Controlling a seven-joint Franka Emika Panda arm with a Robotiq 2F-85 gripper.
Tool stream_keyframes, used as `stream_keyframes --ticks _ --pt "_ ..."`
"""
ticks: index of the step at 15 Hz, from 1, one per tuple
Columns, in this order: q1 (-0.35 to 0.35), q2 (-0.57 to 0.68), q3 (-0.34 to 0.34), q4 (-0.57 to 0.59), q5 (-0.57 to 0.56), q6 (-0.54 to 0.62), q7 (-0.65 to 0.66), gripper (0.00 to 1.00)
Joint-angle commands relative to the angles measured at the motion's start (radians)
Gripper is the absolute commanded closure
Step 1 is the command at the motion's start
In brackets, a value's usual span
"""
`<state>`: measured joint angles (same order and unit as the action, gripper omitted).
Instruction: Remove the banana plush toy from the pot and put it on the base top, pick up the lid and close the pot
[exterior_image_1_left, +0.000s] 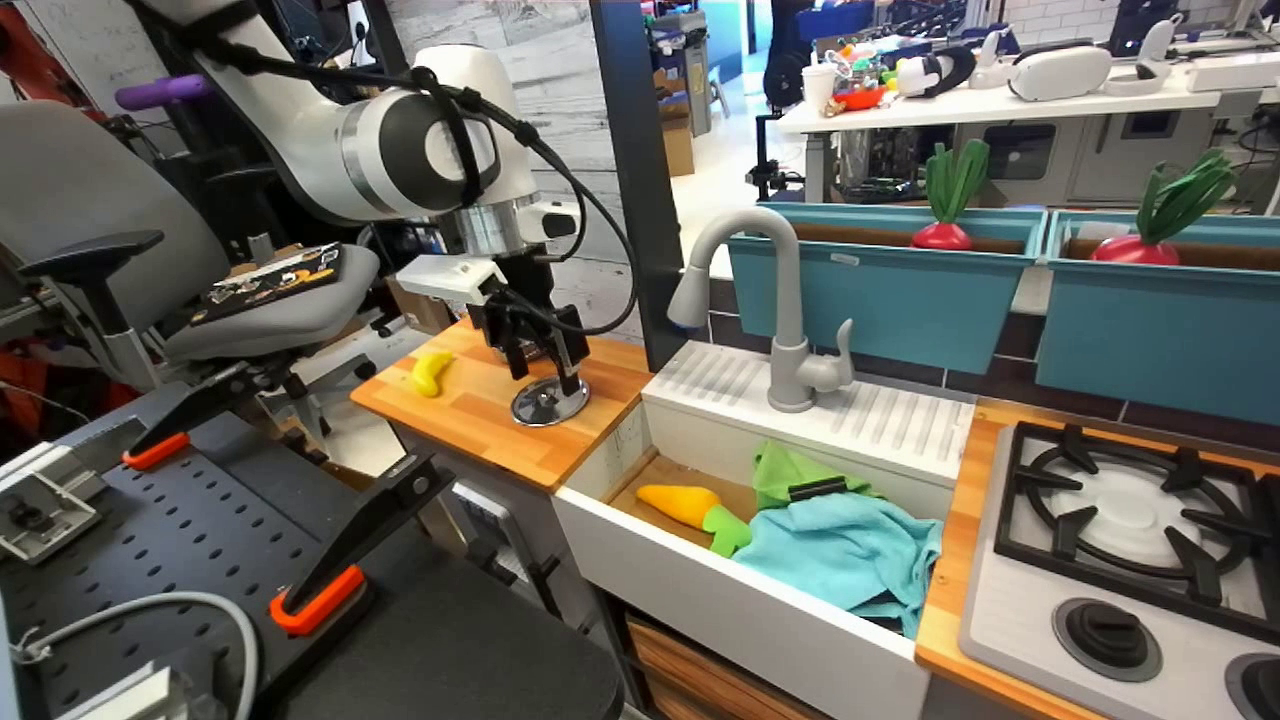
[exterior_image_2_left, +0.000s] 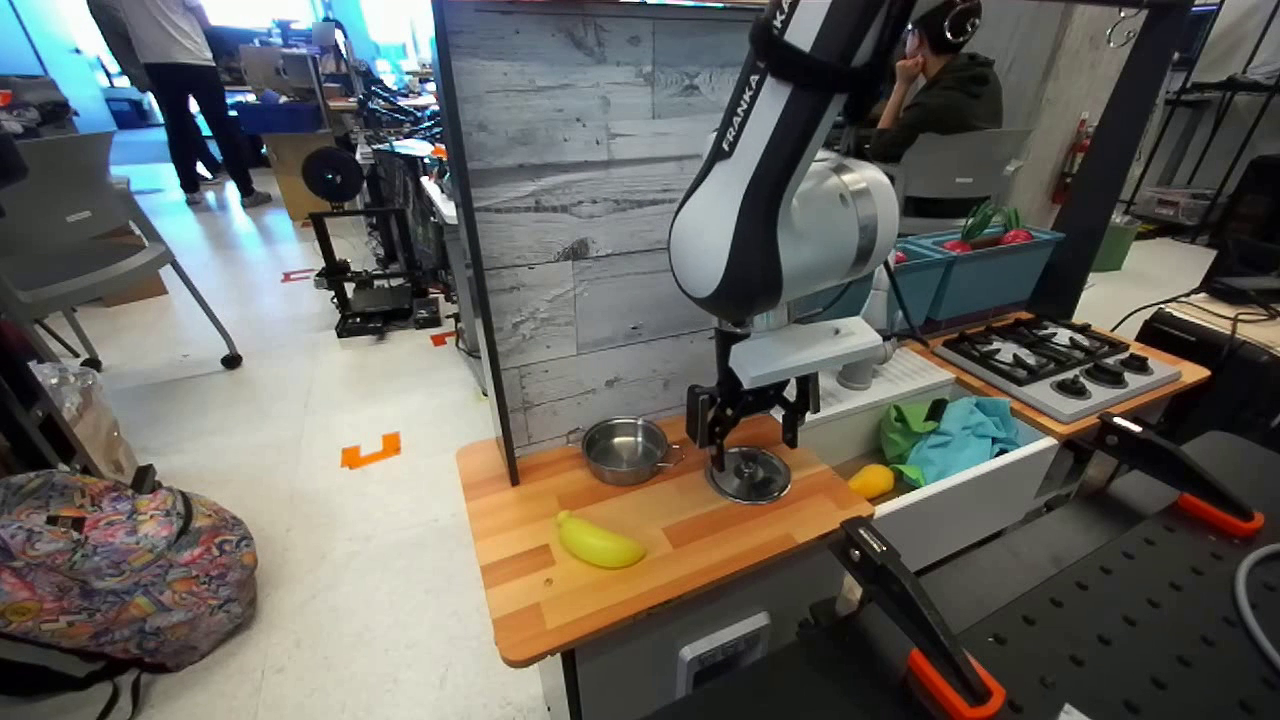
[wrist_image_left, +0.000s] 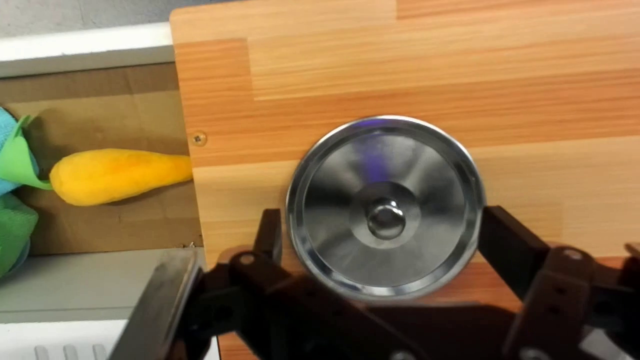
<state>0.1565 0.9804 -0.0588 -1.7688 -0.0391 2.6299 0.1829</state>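
The yellow banana plush toy (exterior_image_1_left: 431, 373) lies on the wooden base top (exterior_image_2_left: 680, 540), near its outer end; it also shows in an exterior view (exterior_image_2_left: 598, 542). The metal pot (exterior_image_2_left: 622, 470) stands uncovered at the back of the base top, by the wall panel; no toy shows in it. The round metal lid (wrist_image_left: 385, 265) lies on the wood with its knob up, between the pot and the sink; it shows in both exterior views (exterior_image_1_left: 545, 404) (exterior_image_2_left: 755, 482). My gripper (wrist_image_left: 382, 215) is open and empty above the lid, its fingers spread on either side of it.
The white sink (exterior_image_1_left: 740, 620) beside the base top holds an orange plush vegetable (exterior_image_1_left: 685, 505) and blue and green cloths (exterior_image_1_left: 845, 545). A grey faucet (exterior_image_1_left: 785, 300) and a stove (exterior_image_1_left: 1130, 520) stand beyond. A grey wood panel (exterior_image_2_left: 600, 250) rises behind the pot.
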Motion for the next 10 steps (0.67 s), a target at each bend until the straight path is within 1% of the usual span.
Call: stream_keyframes --ticks 1,2,3,4,5,6,8,9,10 --pt "-0.033 0.065 0.038 0.111 0.013 -0.048 -0.043 0.0" --pt "-0.037 0.078 0.045 0.132 0.013 -0.056 -0.051 0.0" --pt "-0.04 0.089 0.051 0.15 0.013 -0.064 -0.059 0.19" --pt "-0.043 0.098 0.056 0.165 0.013 -0.073 -0.068 0.28" --pt "-0.046 0.106 0.06 0.179 0.014 -0.077 -0.075 0.35" --pt "-0.047 0.11 0.064 0.184 0.015 -0.077 -0.079 0.44" --pt "-0.049 0.117 0.069 0.197 0.014 -0.08 -0.086 0.6" --pt "-0.049 0.116 0.071 0.2 0.015 -0.083 -0.089 0.66" --pt "-0.045 0.111 0.069 0.197 0.014 -0.084 -0.085 0.24"
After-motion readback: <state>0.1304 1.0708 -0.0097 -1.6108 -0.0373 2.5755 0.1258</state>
